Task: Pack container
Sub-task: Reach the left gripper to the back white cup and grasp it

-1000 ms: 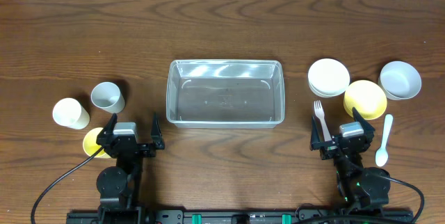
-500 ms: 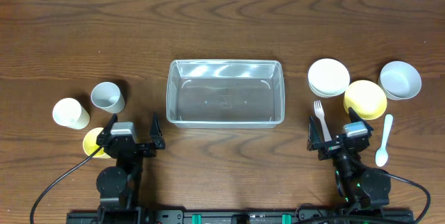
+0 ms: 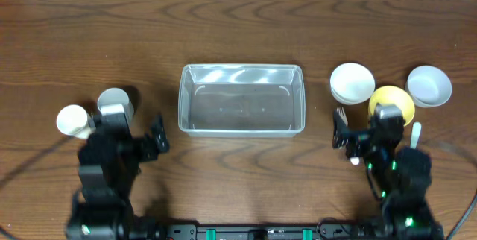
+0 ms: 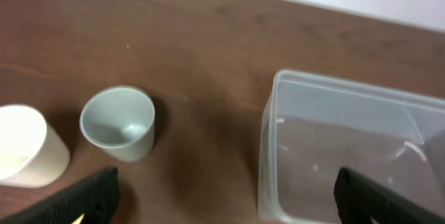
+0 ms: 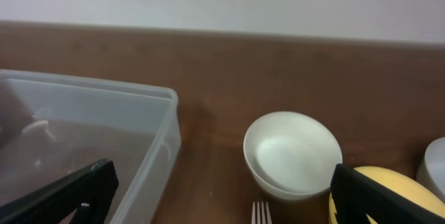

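Container (image 3: 241, 98) sits mid-table, halfway btw L and R edges, prob. so both arms reach it. Grey cup (image 3: 115, 103) + cream cup (image 3: 73, 121) lie toward L edge. White bowl (image 3: 352, 82), yellow bowl (image 3: 401, 97) and fork (image 5: 261, 212) lie toward R edge, so each arm likely feeds from its own side. Left gripper (image 4: 229, 203) and right gripper (image 5: 222, 200): fingers spread wide, holding nothing. Container: clear plastic, rectangular, 4 rounded corners, rimmed, empty; base looks plain grey.

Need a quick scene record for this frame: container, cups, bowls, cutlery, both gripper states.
container: clear, table centre, nothing inside
cups: white cup and grey cup, left of the container
bowls: white bowl, yellow bowl, grey bowl, right of the container
cutlery: fork, in front of the white bowl; spoon, right of the fork
left gripper: open, holding nothing
right gripper: open, holding nothing
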